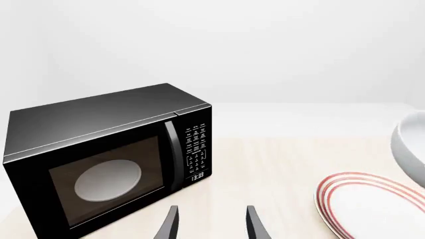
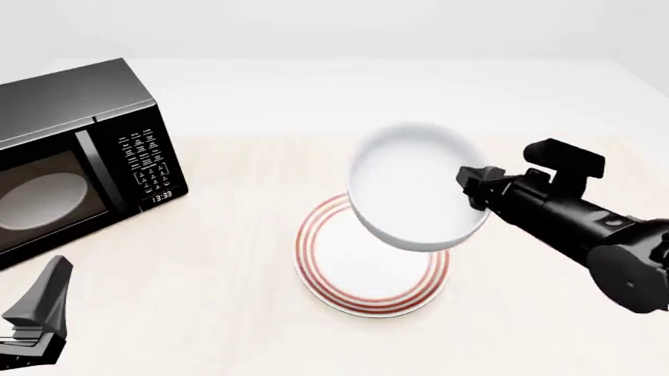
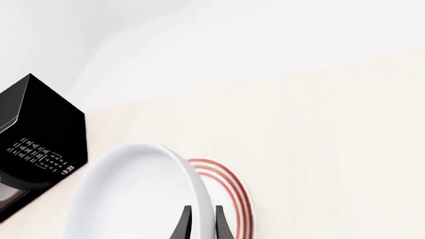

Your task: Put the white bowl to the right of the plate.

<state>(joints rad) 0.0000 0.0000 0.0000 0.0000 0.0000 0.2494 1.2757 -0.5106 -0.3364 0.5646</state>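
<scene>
The right gripper (image 2: 479, 188) is pinching the white bowl's (image 2: 413, 184) rim, holding it tilted above the plate (image 2: 371, 266). Free table (image 2: 544, 313) is sitting at the plate's 3 o'clock. Left gripper (image 1: 211, 224) is idling, spread wide.

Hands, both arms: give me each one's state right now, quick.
Left hand: open, holding nothing.
Right hand: closed on the white bowl's rim, holding it tilted above the plate.

Glossy black right arm (image 2: 569, 215), tapered dark jaws.
</scene>
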